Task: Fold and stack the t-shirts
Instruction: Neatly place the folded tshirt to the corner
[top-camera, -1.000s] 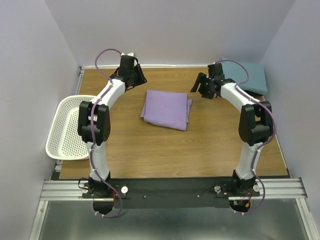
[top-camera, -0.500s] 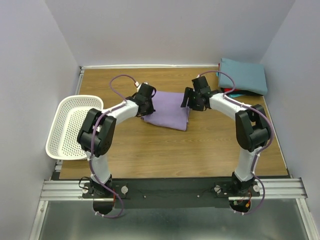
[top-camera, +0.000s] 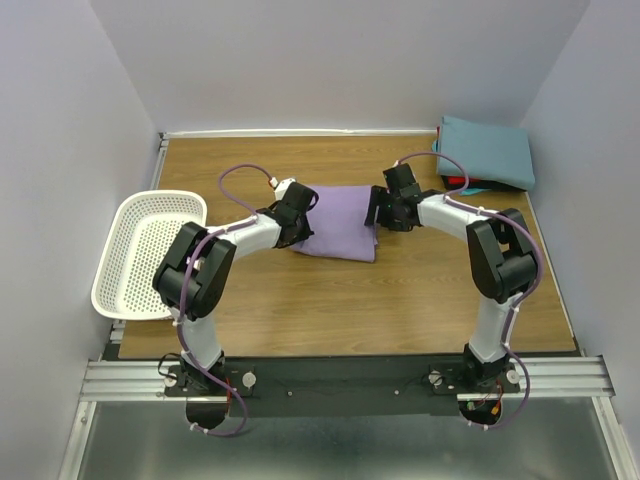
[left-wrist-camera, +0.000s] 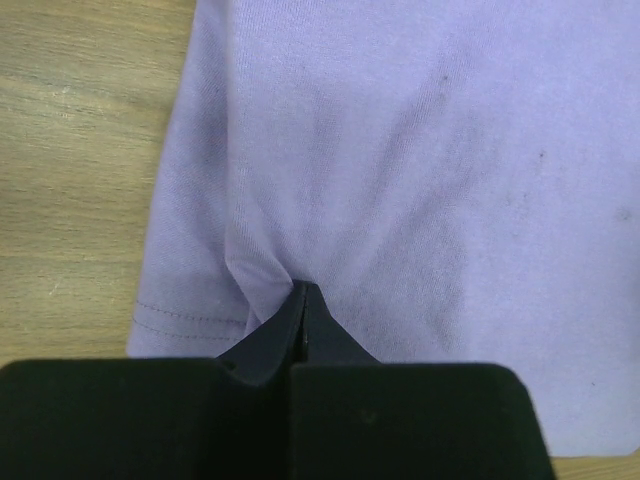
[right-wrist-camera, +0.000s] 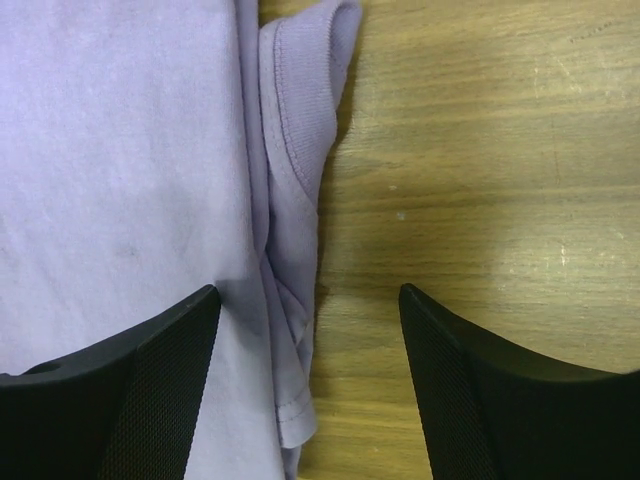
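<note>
The folded lavender t-shirt (top-camera: 340, 222) lies mid-table. My left gripper (top-camera: 293, 215) is at its left edge, shut on a pinch of the lavender cloth (left-wrist-camera: 262, 290). My right gripper (top-camera: 384, 208) is open, low over the shirt's right edge (right-wrist-camera: 290, 280), one finger over the cloth and the other over bare wood. A folded teal t-shirt (top-camera: 490, 152) lies at the back right on a red one (top-camera: 457, 182), of which only a sliver shows.
A white perforated basket (top-camera: 140, 252) overhangs the table's left edge. Walls close in the back and both sides. Bare wood (top-camera: 330, 300) lies between the shirt and the arm bases.
Both grippers came down from the back of the table to the lavender shirt's left and right edges. The left one has shut on the cloth.
</note>
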